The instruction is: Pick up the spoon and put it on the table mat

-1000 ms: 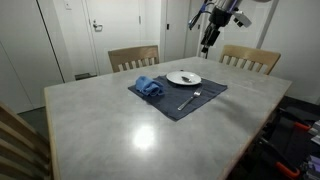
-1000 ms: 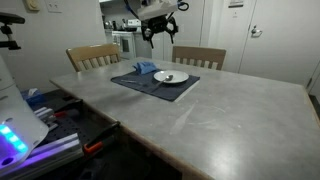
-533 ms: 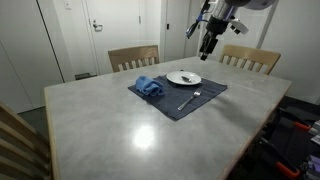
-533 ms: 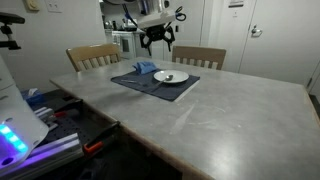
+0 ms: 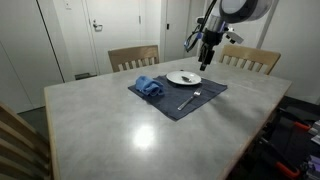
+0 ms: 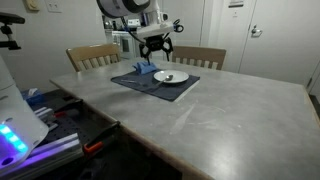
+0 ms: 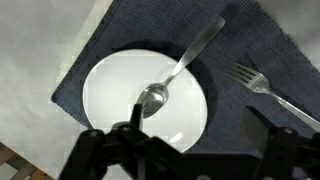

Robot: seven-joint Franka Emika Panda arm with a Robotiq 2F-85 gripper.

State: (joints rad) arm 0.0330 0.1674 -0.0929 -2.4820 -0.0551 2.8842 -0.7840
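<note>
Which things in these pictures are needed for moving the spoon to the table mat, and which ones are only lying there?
Needed for the job:
- spoon, its bowl resting on the plate
- table mat
- gripper, open above the plate

Only lying about:
- plate
- fork on the mat
- blue cloth on the mat
- chairs behind the table

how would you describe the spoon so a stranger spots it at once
On the grey table, find the dark blue table mat holding a round white plate. The silver metal spoon has its bowl on that plate, handle over the rim; the nearby silver fork has tines and lies on the mat.
</note>
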